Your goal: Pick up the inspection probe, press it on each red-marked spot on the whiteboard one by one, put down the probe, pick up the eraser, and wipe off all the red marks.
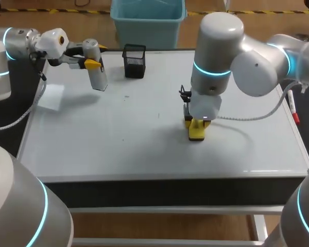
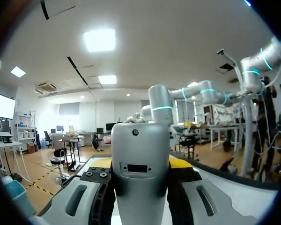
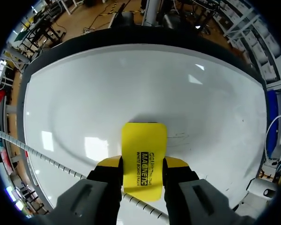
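Observation:
The grey inspection probe (image 1: 96, 67) hangs above the whiteboard's (image 1: 118, 134) far left corner, gripped by my left gripper (image 1: 92, 63). In the left wrist view the probe (image 2: 140, 164) stands upright between the yellow fingertips (image 2: 102, 163), which press on its two sides. My right gripper (image 1: 197, 122) points straight down at mid-board, shut on the yellow eraser (image 1: 196, 133). In the right wrist view the eraser (image 3: 143, 157) lies flat against the whiteboard (image 3: 131, 79), clamped between the fingers. I see no red marks, only faint smudges (image 3: 179, 136) beside the eraser.
A black mesh pen holder (image 1: 134, 60) stands at the board's far edge, just right of the probe. A red-capped marker (image 1: 294, 110) lies along the right rim. A pale sheet (image 1: 51, 96) rests at the left edge. A cable trails from the right wrist.

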`<state>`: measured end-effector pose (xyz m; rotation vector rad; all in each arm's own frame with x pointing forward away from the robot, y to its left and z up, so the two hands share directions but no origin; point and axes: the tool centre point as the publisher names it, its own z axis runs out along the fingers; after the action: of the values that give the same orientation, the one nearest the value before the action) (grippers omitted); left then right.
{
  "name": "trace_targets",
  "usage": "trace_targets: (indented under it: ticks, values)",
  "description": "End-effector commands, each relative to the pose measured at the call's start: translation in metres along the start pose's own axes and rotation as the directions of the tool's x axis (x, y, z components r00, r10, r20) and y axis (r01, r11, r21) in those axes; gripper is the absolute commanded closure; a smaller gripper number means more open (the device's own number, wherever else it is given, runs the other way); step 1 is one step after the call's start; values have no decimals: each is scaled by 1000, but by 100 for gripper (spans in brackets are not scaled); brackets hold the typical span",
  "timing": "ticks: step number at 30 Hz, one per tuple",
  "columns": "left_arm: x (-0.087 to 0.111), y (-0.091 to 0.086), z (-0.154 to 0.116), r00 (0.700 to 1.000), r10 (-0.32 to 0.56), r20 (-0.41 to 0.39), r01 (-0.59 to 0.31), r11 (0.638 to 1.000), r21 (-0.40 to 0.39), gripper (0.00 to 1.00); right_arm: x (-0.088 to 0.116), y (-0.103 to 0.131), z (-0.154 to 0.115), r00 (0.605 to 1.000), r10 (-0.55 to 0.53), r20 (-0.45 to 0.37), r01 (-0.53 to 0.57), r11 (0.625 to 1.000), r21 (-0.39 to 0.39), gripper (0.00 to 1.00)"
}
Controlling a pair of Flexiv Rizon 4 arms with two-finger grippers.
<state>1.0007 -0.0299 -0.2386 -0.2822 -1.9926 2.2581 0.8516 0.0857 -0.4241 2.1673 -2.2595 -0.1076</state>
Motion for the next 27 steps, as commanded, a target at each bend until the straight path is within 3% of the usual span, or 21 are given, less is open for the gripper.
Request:
trace_targets:
  ticks: [1, 14, 27]
  values:
    - [-1, 0, -1, 1000, -1, -5, 1, 1000, 1, 100, 10, -10, -17, 1000, -12, 4, 12, 1000, -18, 100]
    - [-1, 0, -1, 1000, -1, -5, 1, 1000, 1, 100, 51, -36, -66, 999, -15, -43, 17, 998, 54, 100]
    - [-1, 0, -1, 1000, -1, -5, 1, 1000, 1, 100, 51, -36, -66, 999, -15, -43, 17, 998, 54, 100]
